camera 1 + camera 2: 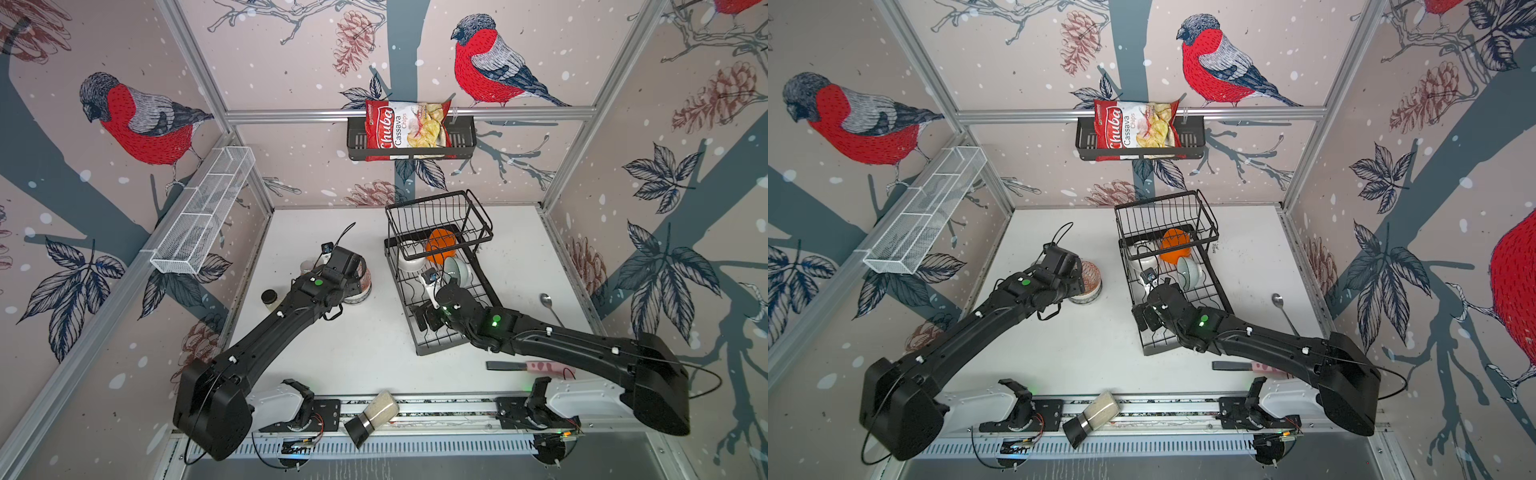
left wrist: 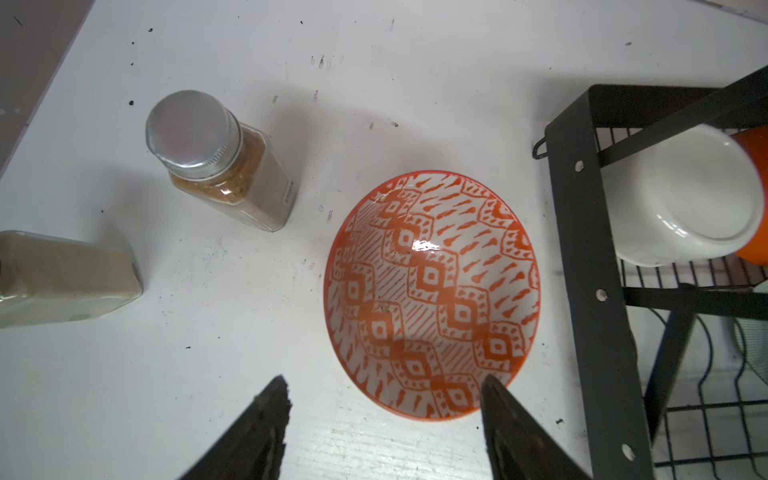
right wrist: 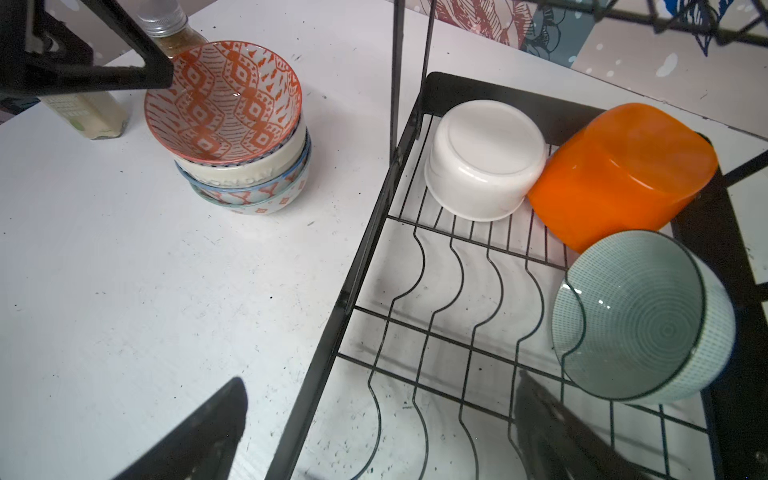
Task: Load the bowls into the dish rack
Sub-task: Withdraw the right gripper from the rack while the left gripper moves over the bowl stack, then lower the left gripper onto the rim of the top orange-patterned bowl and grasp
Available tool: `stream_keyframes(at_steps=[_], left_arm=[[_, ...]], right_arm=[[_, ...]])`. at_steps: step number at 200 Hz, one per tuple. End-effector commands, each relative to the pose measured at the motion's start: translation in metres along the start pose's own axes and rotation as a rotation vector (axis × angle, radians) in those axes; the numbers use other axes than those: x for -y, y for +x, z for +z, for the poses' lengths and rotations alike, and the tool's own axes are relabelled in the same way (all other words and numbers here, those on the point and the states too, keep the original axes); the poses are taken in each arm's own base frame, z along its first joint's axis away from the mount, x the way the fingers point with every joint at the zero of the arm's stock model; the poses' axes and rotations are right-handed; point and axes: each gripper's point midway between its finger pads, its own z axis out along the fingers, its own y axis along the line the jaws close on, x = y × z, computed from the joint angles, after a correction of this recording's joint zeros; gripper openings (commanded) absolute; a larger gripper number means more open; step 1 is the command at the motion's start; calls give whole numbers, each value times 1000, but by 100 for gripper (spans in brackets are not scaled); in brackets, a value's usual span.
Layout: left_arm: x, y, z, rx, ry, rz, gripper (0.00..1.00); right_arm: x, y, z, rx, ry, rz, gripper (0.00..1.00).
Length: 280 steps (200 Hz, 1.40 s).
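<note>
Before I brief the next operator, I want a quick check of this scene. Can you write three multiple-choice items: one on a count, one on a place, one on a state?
1. How many bowls are in the dish rack?
A. one
B. three
C. five

2. Where is the orange-red patterned bowl?
A. in the rack
B. hanging on the wall
C. on top of the stack on the table

3. How does the white bowl lie?
A. base up
B. mouth up
C. broken in pieces

Answers:
1. B: the white bowl, the orange bowl and the teal bowl are in the rack.
2. C: it crowns the stack beside the rack.
3. A: its flat base faces the right wrist camera.
</note>
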Motion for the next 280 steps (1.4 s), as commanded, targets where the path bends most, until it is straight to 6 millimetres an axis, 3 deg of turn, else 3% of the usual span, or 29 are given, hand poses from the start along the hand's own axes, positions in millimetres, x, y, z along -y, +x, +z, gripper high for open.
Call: stream_keyframes(at_steps=[1,50,55,66,149,221,280], left_arm=[[-11,0,4,-2,-72,24,70],[-13,2,20,-23,-104,49,58],[-9,-8,17,-4,-97,42,57],[-11,-9,19,-6,-119,44,54],[-14,-5,35,-23,-160,77,41],[-13,-2,46,-33,-147,86,32],[-16,6,55,-55,-158,98,13]], right_arm=[[-3,-8,-1,38,-10,28,100],[-4,-7,1,42,-3,50,100],[-5,-6,2,39,-3,49,100],[-6,-4,4,33,-2,45,100],[-20,-6,11,28,-29,28,99],[-18,-7,14,27,-9,27,100],[-18,-9,15,28,-1,22,99]])
